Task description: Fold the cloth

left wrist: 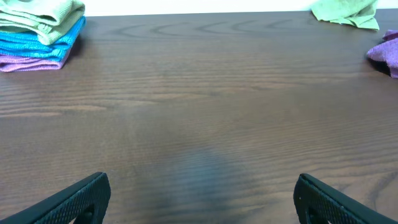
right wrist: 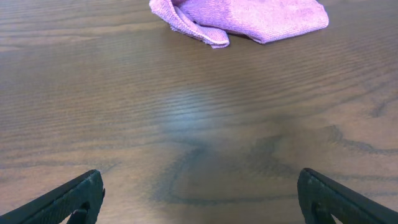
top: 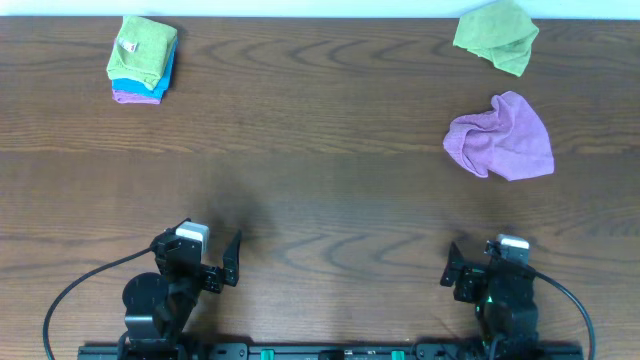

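Observation:
The cloth (top: pixel 503 138) is a lilac-purple towel lying crumpled on the dark wood table at the right. In the right wrist view the cloth (right wrist: pixel 249 15) lies along the top edge, and in the left wrist view only a corner of the cloth (left wrist: pixel 385 53) shows at the right edge. My right gripper (top: pixel 490 262) sits near the table's front edge, well short of the cloth, open with bare wood between its fingers (right wrist: pixel 68 199). My left gripper (top: pixel 196 248) rests at the front left, also open and empty, its fingers (left wrist: pixel 74 199) spread wide.
A crumpled lime-green cloth (top: pixel 497 35) lies at the back right, beyond the purple one. A stack of small folded green, blue and purple squares (top: pixel 142 58) sits at the back left, also seen in the left wrist view as the stack (left wrist: pixel 37 31).

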